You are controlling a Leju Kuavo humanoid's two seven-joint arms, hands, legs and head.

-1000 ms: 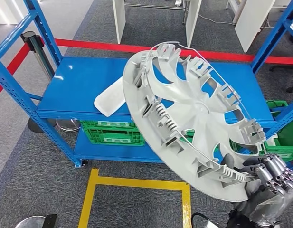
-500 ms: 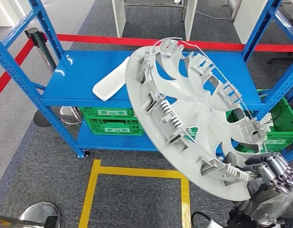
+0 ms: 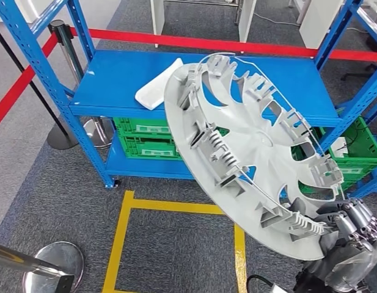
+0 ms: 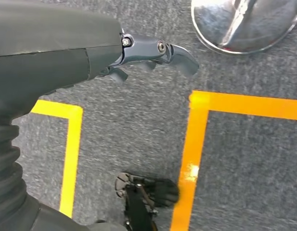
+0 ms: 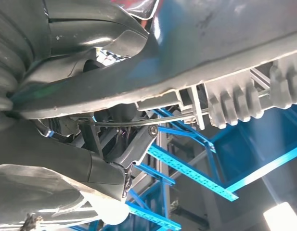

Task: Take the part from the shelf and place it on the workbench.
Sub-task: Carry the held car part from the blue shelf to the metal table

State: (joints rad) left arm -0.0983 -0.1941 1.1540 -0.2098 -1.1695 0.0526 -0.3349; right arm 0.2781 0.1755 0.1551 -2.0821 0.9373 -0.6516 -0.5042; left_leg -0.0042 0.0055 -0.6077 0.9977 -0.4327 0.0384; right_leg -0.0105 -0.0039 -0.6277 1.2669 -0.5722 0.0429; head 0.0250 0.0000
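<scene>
right hand (image 3: pixel 350 244): low, fingers (image 3: pixel 357 217) curled, gripping | left hand (image 4: pixel 103 53): hanging, fingers (image 4: pixel 175 50) loosely extended, holding nothing

Robot hand (image 5: pixel 85 144) grips the grey part's (image 5: pixel 226 48) rim (ribbed underside); blue shelf (image 5: pixel 190 171) beyond.

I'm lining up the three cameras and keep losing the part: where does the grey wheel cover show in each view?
Head view: the wheel cover fills the centre and right, tilted, its lower rim gripped by the right hand.
Left wrist view: not in it; the left hand hangs over the floor.
Right wrist view: its ribbed rim crosses the frame.
Shared landmark for the head and right wrist views only: the blue shelf.
</scene>
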